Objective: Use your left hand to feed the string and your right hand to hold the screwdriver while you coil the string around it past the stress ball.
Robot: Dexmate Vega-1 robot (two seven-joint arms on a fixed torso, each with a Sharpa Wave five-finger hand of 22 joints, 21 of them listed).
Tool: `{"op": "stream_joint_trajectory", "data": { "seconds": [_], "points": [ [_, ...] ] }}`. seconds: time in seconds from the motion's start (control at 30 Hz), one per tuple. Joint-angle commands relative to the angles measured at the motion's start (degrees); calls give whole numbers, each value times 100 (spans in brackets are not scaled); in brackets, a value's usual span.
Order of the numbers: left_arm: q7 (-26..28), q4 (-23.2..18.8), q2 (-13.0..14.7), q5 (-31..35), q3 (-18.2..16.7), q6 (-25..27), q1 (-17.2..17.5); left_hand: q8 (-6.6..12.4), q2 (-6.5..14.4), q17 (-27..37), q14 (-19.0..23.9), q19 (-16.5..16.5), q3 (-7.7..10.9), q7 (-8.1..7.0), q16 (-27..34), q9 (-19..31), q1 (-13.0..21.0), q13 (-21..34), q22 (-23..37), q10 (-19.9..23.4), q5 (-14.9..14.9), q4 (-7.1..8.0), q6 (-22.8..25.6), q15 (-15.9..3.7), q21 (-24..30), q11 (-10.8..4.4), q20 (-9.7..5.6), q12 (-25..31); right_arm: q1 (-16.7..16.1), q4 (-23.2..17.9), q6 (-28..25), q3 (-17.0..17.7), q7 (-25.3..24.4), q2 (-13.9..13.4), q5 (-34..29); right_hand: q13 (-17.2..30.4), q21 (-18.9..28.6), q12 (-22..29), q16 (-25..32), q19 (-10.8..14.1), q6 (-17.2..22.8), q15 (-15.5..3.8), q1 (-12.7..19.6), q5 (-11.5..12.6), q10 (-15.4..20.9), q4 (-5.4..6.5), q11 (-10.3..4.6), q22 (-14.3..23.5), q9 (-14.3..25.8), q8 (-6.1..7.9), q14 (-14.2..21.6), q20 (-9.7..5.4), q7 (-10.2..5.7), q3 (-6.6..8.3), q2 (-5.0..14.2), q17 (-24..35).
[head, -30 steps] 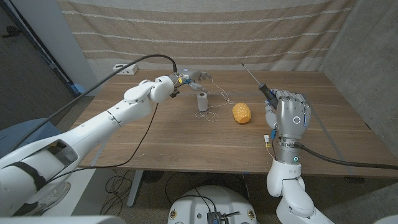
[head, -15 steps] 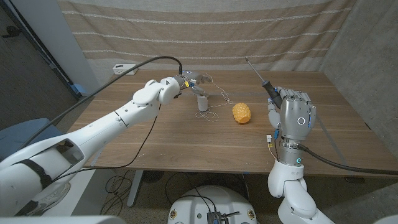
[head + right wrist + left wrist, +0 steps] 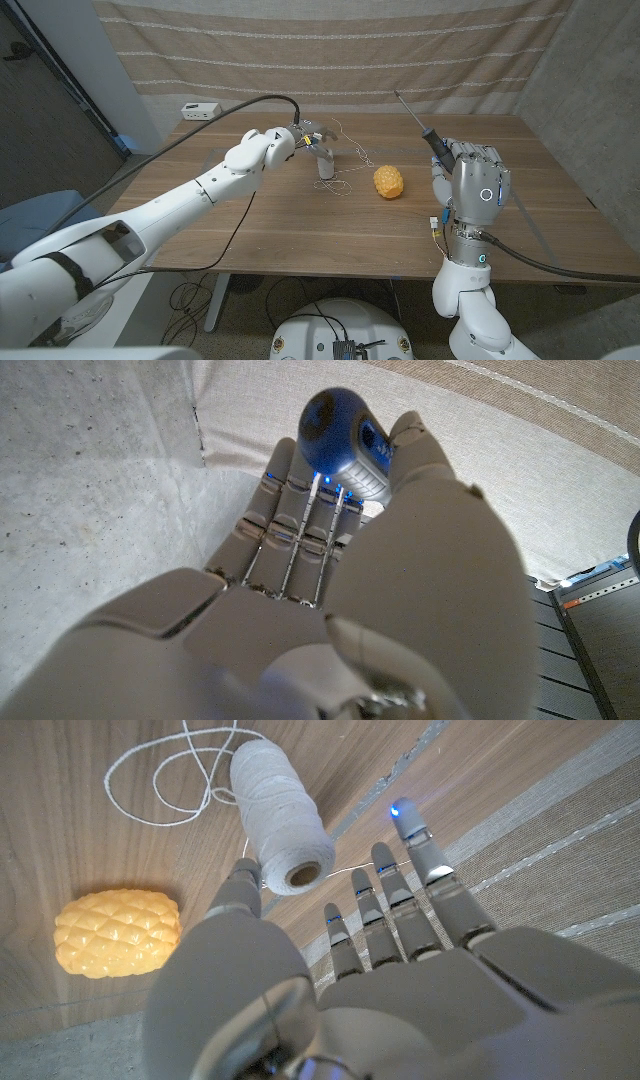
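Note:
A white string spool (image 3: 325,163) stands upright mid-table, with loose string (image 3: 341,185) looped in front of it. Just above and behind it hovers my left hand (image 3: 308,136). In the left wrist view its fingers (image 3: 400,890) are spread and its thumb sits beside the spool (image 3: 283,820), with a thin strand lying on the table behind the fingers. The yellow stress ball (image 3: 389,181) lies right of the spool, also seen as the stress ball (image 3: 118,932). My right hand (image 3: 473,185) grips the screwdriver (image 3: 432,143), shaft slanting up and away. The blue handle end (image 3: 345,430) pokes from the right hand (image 3: 330,590).
A white power strip (image 3: 200,110) sits at the table's far left corner. A black cable (image 3: 205,110) arcs along my left arm. Striped fabric (image 3: 330,50) hangs behind the table (image 3: 300,235). A grey wall rises at the right.
My left hand has moved down, closer over the spool. My right hand with the screwdriver has barely moved.

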Motion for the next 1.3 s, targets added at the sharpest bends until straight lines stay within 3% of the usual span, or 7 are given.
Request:
{"op": "stream_joint_trajectory", "data": {
  "seconds": [0.03,0.23,0.37,0.47,0.57,0.83,1.3],
  "points": [
    [-168,144,-109,263,219,-8,-14,57,102,62,151,145,66,20,123,34,181,52,25,85,-50,4,116,-265,90,18,-37,49,-36,-21,64,45,-15,-40,48,23,50,-21,-11,-24,1024,-886,527,30,534,20,-483,19,56,-22,428,-815,-770,-17,566,42],
    [290,183,-86,311,201,-182,111,175,625,243,615,403,291,349,438,59,880,211,36,491,-223,-68,566,-425,340,32,-286,238,-66,-76,87,63,72,-97,54,33,80,-38,-37,-81,1033,-891,534,35,555,25,-483,9,59,-55,449,-808,-782,-44,574,76],
    [770,211,-86,378,141,-223,245,446,978,446,1057,408,519,673,728,105,1672,490,54,1031,-333,-134,1453,-615,601,-163,-475,545,-71,-83,99,73,87,-106,50,28,97,-59,-58,-124,1039,-885,538,37,565,29,-470,0,61,-77,459,-803,-784,-62,580,97],
    [1257,245,-93,435,76,-233,370,769,1138,829,1720,485,743,1056,1103,229,2582,871,70,1616,-307,-168,2494,-767,1023,-158,-796,1030,-81,-96,105,82,120,-116,57,36,120,-68,-73,-140,1050,-890,549,41,573,29,-475,-9,63,-93,475,-802,-780,-72,592,115],
    [1621,248,-79,445,9,-268,469,1012,1124,1284,2235,680,724,1141,1410,475,3177,1275,97,2014,-364,-113,3141,-820,1559,-165,-1089,1505,-87,-101,115,87,141,-122,63,50,137,-81,-92,-169,1045,-885,551,41,566,30,-486,-17,65,-114,477,-801,-776,-91,587,133],
    [2242,53,66,162,-316,-403,752,1094,926,1652,2637,962,619,1446,1651,465,3526,1525,73,2167,-381,-114,3611,-914,2057,29,-1299,1609,-64,-47,213,95,164,-121,155,76,177,-98,-132,-199,1054,-888,564,45,570,30,-480,-33,68,-147,477,-804,-780,-117,593,161],
    [3841,-260,269,-651,-1217,-603,1537,1079,703,1842,2927,1191,536,1553,1727,368,3828,1344,26,2463,-330,-98,3818,-896,2432,98,-1315,1441,237,150,526,22,386,-211,343,107,268,-145,-204,-251,1094,-887,589,54,586,37,-479,-69,74,-206,499,-809,-759,-173,613,227]
  ]
}}
